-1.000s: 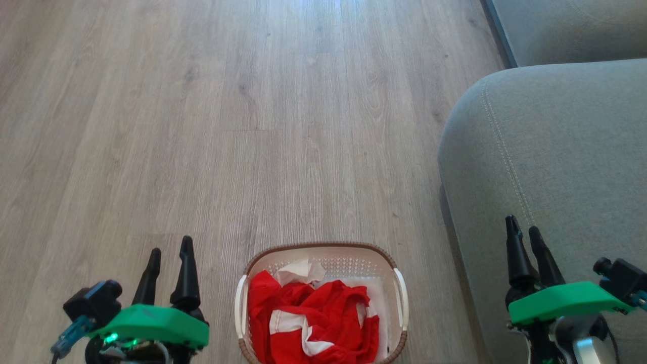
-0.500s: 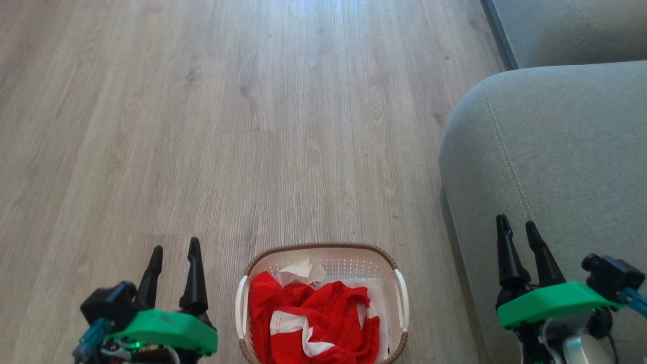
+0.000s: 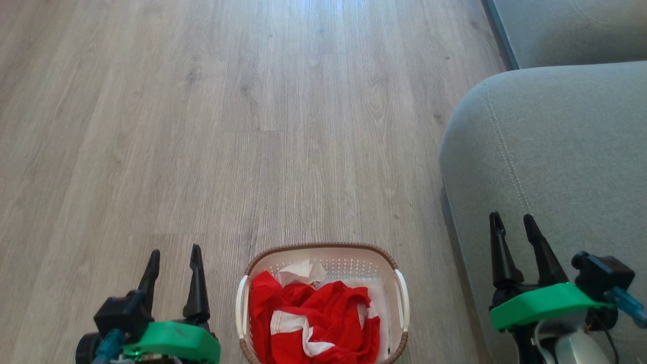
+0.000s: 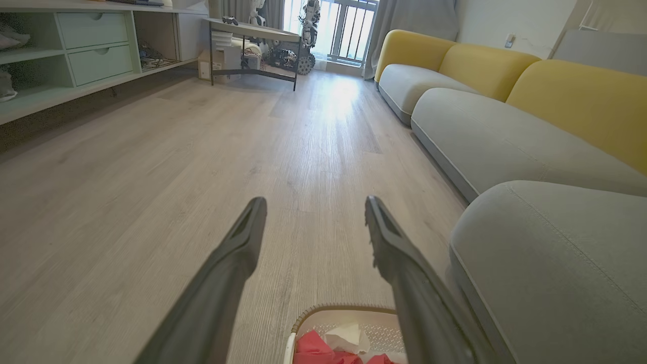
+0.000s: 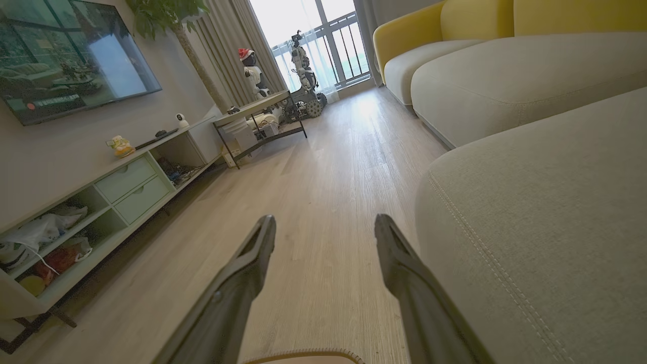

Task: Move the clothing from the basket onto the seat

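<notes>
The red clothing (image 3: 313,321) with white bands lies bunched in the cream basket (image 3: 323,251), which stands on the floor at the bottom centre of the head view. A crumpled white piece (image 3: 301,272) sits at its far side. The grey-green seat (image 3: 551,151) rises to the right of the basket. My left gripper (image 3: 174,257) is open and empty, left of the basket. My right gripper (image 3: 512,222) is open and empty over the seat's edge. In the left wrist view the basket (image 4: 343,316) and clothing (image 4: 316,346) peek in below my open left gripper (image 4: 313,207).
Wooden floor (image 3: 227,126) stretches ahead. A second sofa section (image 3: 571,30) lies at the top right. The left wrist view shows a low cabinet (image 4: 76,55) on the left, a small table (image 4: 252,45) far ahead, and yellow-backed sofas (image 4: 505,91) along the right.
Both grippers have stayed open. The left one has hardly shifted; the right one has drifted left. Basket and clothing have not moved.
</notes>
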Controlling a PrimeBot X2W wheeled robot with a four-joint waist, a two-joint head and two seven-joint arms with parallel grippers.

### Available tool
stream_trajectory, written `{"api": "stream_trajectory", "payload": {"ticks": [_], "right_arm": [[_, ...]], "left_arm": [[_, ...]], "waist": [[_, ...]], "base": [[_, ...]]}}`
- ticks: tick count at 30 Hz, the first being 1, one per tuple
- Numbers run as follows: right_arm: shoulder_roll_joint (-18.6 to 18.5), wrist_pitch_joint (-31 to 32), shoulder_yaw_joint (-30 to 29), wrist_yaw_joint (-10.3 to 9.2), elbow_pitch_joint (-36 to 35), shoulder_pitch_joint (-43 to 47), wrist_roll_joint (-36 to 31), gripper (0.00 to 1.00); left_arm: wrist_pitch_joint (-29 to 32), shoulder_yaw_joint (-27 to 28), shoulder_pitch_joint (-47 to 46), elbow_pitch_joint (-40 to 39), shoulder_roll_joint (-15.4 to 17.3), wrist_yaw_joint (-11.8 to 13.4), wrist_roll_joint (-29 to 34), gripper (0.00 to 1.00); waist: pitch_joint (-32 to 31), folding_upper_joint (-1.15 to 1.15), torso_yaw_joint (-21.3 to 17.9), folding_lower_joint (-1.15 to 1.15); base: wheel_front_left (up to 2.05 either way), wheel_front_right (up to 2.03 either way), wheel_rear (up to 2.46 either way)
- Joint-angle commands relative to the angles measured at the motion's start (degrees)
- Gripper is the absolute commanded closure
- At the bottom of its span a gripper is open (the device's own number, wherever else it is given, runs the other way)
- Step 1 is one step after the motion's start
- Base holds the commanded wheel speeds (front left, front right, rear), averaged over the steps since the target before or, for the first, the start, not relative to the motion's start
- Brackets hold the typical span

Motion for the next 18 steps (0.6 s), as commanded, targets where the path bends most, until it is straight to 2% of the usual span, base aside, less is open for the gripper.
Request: {"api": "stream_trajectory", "payload": {"ticks": [1,15,18], "right_arm": [[-0.7,-0.9,1.5,-0.01,-2.4,-1.4,-1.5,0.00],[-0.8,-3.3,2.1,-0.01,-3.1,-1.5,-10.4,0.00],[-0.8,-3.3,2.0,-0.01,-3.1,-1.5,-10.5,0.00]], "left_arm": [[-0.8,1.2,-1.5,-2.2,0.4,0.3,1.5,0.00],[-3.2,1.8,-1.3,-0.2,-0.2,0.9,8.8,0.00],[-3.2,2.0,-1.4,0.3,-0.3,0.7,8.5,0.00]], "waist": [[0.0,0.00,0.0,0.00],[0.1,0.00,0.0,0.00],[0.2,0.00,0.0,0.00]], "base": [[0.00,0.00,0.00],[0.00,0.00,0.00],[0.00,0.00,0.00]]}}
